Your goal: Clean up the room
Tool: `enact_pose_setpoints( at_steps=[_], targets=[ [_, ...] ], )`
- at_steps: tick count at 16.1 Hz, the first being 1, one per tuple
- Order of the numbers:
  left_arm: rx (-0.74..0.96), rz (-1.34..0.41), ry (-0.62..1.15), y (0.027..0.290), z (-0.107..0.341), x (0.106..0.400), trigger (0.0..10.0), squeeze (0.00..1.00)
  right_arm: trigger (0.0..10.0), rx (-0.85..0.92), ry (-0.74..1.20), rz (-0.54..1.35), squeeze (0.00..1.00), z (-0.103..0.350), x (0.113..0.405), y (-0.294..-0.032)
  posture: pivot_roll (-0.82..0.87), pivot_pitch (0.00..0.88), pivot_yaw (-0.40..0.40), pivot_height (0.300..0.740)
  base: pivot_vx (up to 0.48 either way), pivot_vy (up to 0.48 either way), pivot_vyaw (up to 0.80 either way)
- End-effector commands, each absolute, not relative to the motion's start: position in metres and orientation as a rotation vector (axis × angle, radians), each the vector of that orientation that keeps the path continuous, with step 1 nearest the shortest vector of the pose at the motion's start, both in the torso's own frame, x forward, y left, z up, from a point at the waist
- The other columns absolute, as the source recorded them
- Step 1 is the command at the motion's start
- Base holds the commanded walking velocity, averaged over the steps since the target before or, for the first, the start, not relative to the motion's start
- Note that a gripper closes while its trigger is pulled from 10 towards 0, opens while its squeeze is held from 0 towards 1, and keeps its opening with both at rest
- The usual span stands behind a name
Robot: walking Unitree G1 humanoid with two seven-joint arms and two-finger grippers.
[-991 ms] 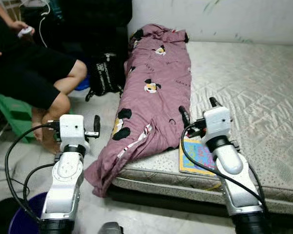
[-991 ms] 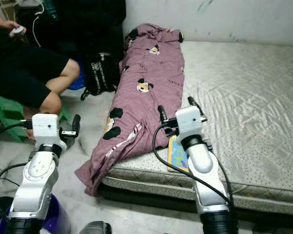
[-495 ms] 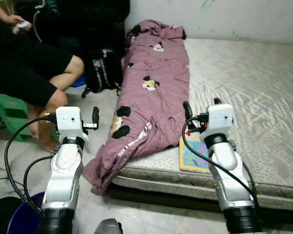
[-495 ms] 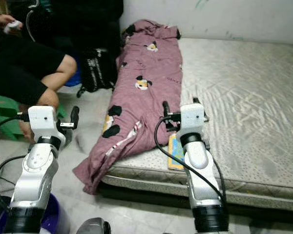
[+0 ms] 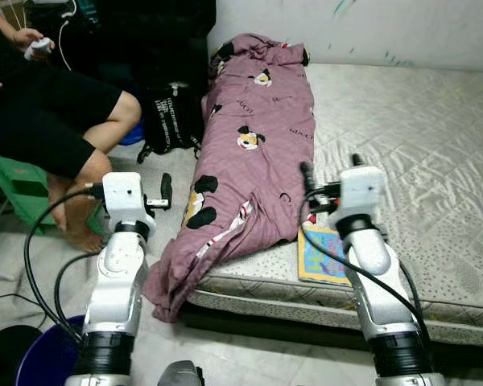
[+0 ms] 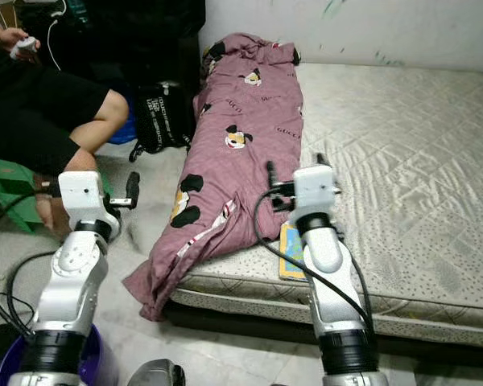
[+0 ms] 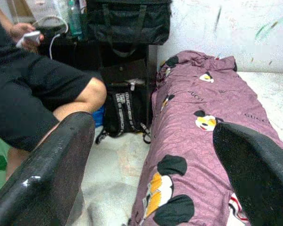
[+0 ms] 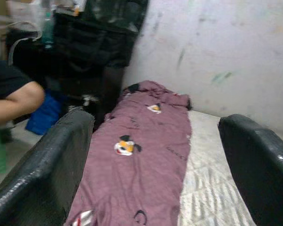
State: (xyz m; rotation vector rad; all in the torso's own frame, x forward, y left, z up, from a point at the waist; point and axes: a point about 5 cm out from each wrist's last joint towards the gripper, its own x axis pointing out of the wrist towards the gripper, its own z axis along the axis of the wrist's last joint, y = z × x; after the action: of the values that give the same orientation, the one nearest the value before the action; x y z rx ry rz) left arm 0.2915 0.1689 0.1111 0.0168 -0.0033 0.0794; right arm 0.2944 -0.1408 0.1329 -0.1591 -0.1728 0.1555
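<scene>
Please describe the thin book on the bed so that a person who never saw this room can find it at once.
Start at the mattress against the wall. Along its left edge lies a purple blanket with cartoon prints. The book lies flat near the mattress's front edge, right of the blanket's lower end: thin, bright blue and yellow, partly under the right arm.

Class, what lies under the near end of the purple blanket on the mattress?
The purple blanket lies on the mattress, its near end drooping over the edge toward the floor. A colourful book lies beside it. Anything beneath the blanket is covered.

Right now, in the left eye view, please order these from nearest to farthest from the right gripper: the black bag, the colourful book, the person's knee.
1. Colourful book, on the mattress edge just below the right gripper.
2. Black bag, on the floor beyond the purple blanket.
3. Person's knee, farther to the robot's left.
</scene>
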Motion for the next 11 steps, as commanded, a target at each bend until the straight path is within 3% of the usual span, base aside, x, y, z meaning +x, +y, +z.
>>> enact_pose_setpoints(
  at_steps=[1, 7, 10, 11],
  targets=[
    [0.007, 0.121, -0.015, 0.176, 0.114, 0.288, 10.0, 0.00, 10.0, -0.164, -0.172, 0.194, 0.00, 0.134, 0.297, -0.138, 0.04, 0.000, -0.045, 0.740, 0.000, 0.000, 0.00],
    [-0.034, 0.156, -0.006, 0.175, 0.109, 0.274, 10.0, 0.00, 10.0, -0.195, -0.142, 0.302, 0.00, 0.128, 0.294, -0.131, 0.06, 0.000, -0.090, 0.740, 0.000, 0.000, 0.00],
    [-0.036, 0.107, 0.007, 0.170, 0.107, 0.270, 10.0, 0.00, 10.0, -0.178, -0.127, 0.286, 0.00, 0.124, 0.287, -0.134, 0.04, 0.000, -0.061, 0.740, 0.000, 0.000, -0.80],
    [-0.032, 0.091, 0.011, 0.169, 0.106, 0.269, 10.0, 0.00, 10.0, -0.174, -0.125, 0.281, 0.00, 0.123, 0.285, -0.135, 0.03, 0.000, -0.056, 0.740, 0.000, 0.000, 0.00]
  ],
)
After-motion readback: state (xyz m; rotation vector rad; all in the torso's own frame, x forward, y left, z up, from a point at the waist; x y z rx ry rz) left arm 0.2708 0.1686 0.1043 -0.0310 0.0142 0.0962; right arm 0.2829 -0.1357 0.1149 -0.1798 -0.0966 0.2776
